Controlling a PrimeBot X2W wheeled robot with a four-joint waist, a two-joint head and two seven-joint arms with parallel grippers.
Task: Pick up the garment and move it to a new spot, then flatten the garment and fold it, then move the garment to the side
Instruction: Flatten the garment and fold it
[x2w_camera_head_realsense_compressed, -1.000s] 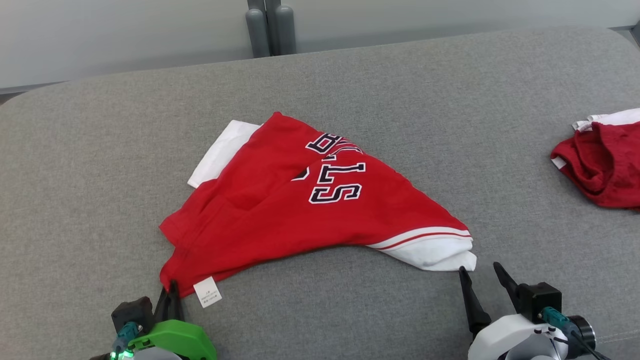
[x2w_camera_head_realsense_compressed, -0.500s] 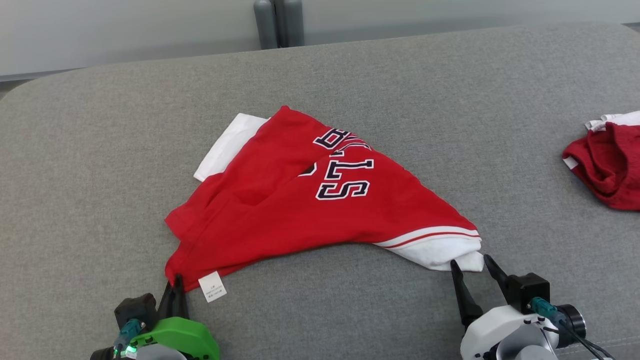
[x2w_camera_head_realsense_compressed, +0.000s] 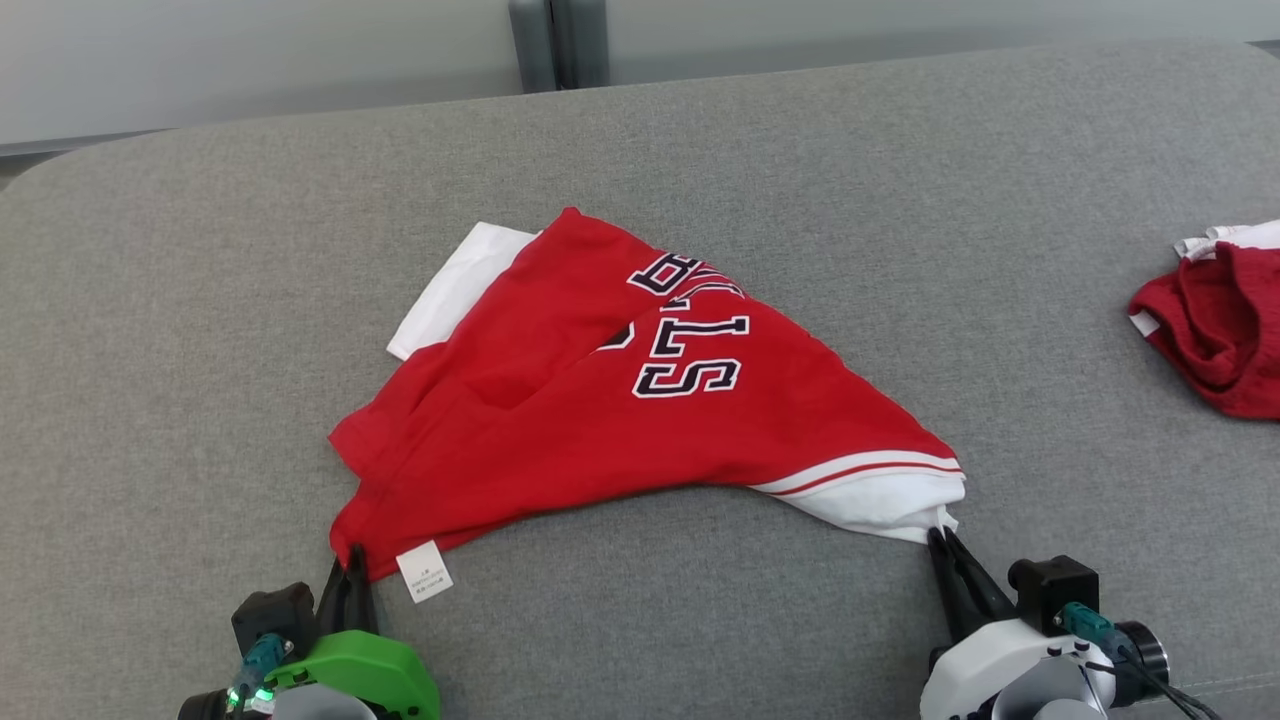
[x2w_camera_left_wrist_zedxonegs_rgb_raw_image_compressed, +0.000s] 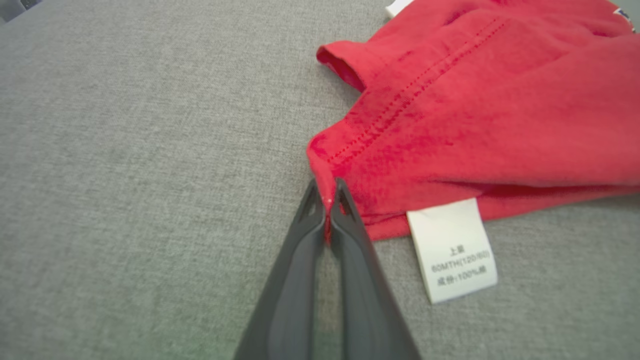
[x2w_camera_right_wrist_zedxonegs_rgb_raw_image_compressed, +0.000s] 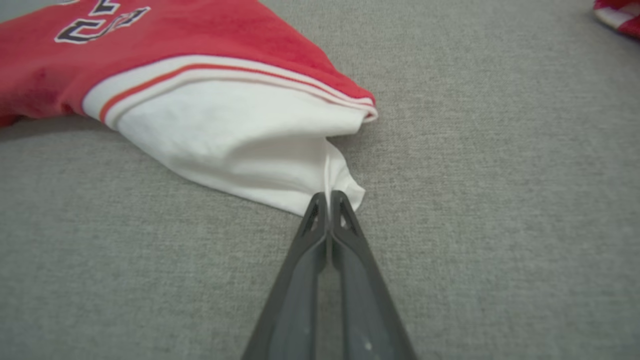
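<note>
The garment (x2w_camera_head_realsense_compressed: 620, 420) lies lengthwise left to right at mid-frame. The left gripper (x2w_camera_head_realsense_compressed: 352, 555) clamps its lower-left red corner, and the right gripper (x2w_camera_head_realsense_compressed: 940, 537) its lower-right white end.

Grey woven-fabric tabletop (x2w_camera_head_realsense_compressed: 200, 300) with rounded far corners, crumpled red and white cloth (x2w_camera_head_realsense_compressed: 1215, 335) lying at its right side, grey upright posts (x2w_camera_head_realsense_compressed: 545, 45) side by side beyond the far edge, pale wall (x2w_camera_head_realsense_compressed: 250, 60) behind.

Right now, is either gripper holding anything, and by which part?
Both hold the red garment: the left gripper pinches its red hem corner, the right gripper its white corner.
</note>
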